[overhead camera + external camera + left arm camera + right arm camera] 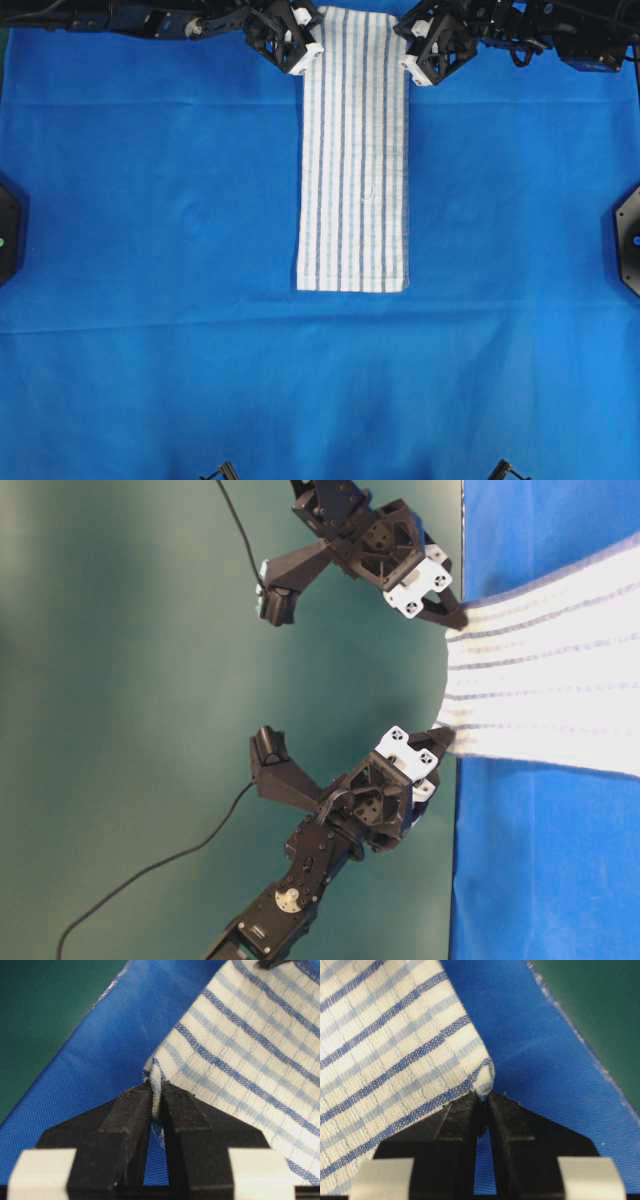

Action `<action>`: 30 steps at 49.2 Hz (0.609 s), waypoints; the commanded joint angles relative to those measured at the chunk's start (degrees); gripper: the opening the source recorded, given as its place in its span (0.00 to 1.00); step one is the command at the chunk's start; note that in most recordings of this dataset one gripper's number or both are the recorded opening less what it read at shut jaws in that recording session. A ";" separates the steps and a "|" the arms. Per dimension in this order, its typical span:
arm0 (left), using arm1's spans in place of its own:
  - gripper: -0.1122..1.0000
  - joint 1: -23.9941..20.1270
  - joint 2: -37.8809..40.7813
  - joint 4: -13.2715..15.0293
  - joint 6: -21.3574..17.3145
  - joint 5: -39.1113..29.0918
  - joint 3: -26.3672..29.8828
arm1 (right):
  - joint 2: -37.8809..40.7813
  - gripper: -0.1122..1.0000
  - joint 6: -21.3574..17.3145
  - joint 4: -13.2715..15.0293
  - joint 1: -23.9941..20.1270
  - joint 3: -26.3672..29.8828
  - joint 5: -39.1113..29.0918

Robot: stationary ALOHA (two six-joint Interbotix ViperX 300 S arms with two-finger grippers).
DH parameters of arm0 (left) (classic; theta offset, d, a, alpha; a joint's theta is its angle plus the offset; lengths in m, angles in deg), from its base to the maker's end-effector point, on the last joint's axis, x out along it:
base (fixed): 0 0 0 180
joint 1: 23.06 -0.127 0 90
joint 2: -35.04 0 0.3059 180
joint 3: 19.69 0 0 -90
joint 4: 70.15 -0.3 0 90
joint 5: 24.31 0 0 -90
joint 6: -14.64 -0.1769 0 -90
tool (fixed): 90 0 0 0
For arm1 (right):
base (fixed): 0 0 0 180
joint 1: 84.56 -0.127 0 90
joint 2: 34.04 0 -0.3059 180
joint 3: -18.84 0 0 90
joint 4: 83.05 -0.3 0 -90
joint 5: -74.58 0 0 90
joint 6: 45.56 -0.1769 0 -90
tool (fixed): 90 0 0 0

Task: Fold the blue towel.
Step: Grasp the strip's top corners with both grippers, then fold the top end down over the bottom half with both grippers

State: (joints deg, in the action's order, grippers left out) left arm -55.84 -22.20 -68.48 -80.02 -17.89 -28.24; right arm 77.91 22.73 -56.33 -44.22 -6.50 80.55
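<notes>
Both grippers clamp the far corners of the blue-striped white towel (354, 150), a long strip running from 12 o'clock toward the centre of the blue table covering (150, 250). The left gripper (156, 1102) and right gripper (483, 1097) each pinch only a sliver of hem; an uneven lift could likely pull a corner free or skew the fold.
</notes>
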 commanded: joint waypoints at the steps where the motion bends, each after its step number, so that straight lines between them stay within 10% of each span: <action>1: 0.14 -0.18 -2.02 -0.18 -0.18 0.00 1.23 | -1.85 0.18 0.00 -0.09 0.26 1.23 0.09; 30: 0.14 11.16 -11.78 -0.18 0.44 -0.79 -10.90 | -15.82 0.18 -0.97 -3.34 -11.60 -10.90 -1.85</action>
State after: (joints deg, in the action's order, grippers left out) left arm -46.79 -30.46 -68.57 -79.75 -19.04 -37.65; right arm 65.60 21.76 -58.70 -53.80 -15.99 78.88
